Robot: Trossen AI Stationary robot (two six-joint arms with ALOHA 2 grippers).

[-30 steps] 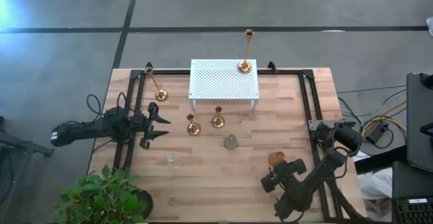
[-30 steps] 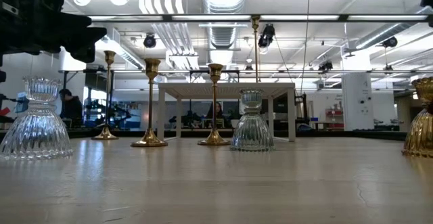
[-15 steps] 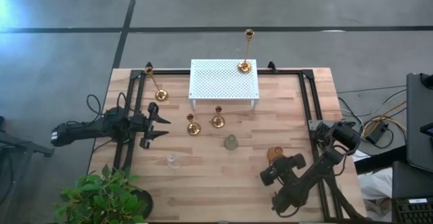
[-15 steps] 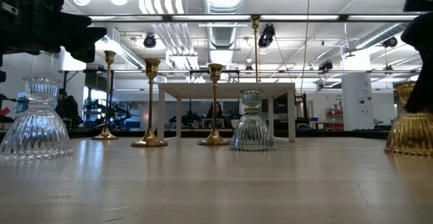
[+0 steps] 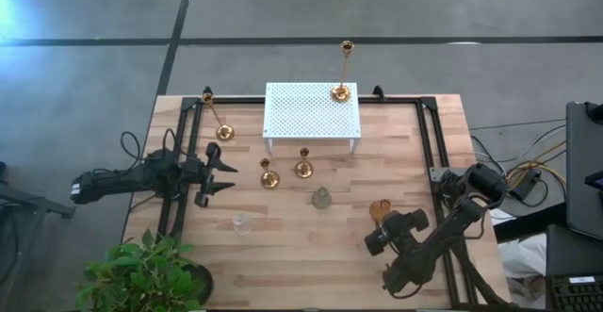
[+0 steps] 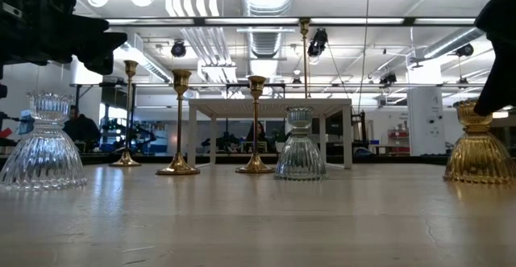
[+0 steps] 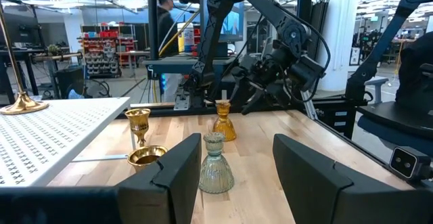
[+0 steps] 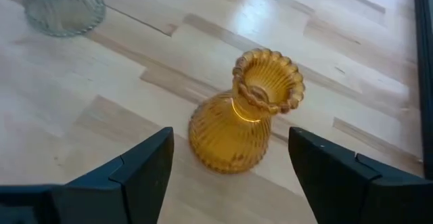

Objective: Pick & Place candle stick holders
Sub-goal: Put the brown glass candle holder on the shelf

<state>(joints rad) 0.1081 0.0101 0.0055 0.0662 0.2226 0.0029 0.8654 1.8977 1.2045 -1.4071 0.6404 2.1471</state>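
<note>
Right claw point(image 5: 381, 225) is spread wide around the amber holder point(image 8: 242, 112) standing at about 4 o'clock on the table point(image 5: 311, 255), so probably mid-reach; next it needs to close on it, left claw point(image 5: 223, 173) open.

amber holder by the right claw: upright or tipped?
Upright. The amber holder stands on its wide base, cup up; the open right claw isn't touching it.

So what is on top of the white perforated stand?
One tall brass candlestick stands on the stand's far right corner; the rest of its top is bare. What lies underneath the stand is hidden from above.
</note>
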